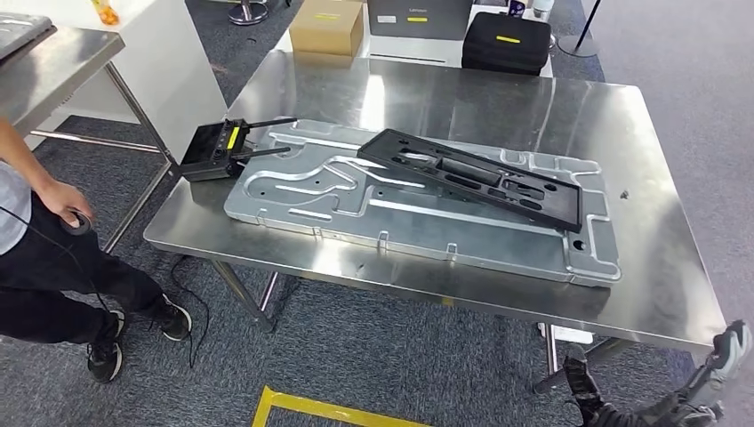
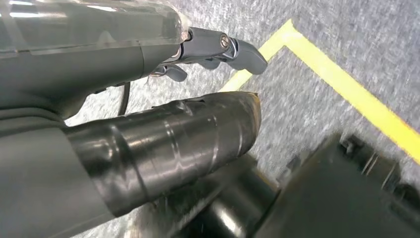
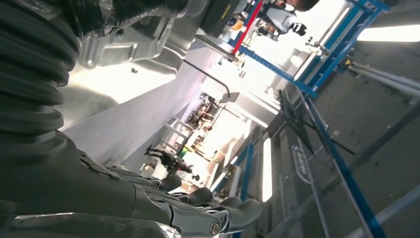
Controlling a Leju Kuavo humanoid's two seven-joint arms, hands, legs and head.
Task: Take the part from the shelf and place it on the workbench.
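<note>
Black, long and flat, the part [image 1: 471,178] lies slantwise on a pressed silver panel [image 1: 302,191] on the steel surface [image 1: 658,267], well apart from both hands. Right hand [image 1: 711,378] hangs beside the surface's near corner, fingers [image 3: 218,218] loosely spread, holding nothing. Left hand [image 2: 213,49] hangs over grey carpet [image 2: 317,109], likewise empty.

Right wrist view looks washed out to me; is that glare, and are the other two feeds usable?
Right wrist view: ceiling lights blow out the centre behind the right hand. Head view: sharp, soft reflections on the workbench. Left wrist view: left hand clear, dark lower area blurred.
</note>
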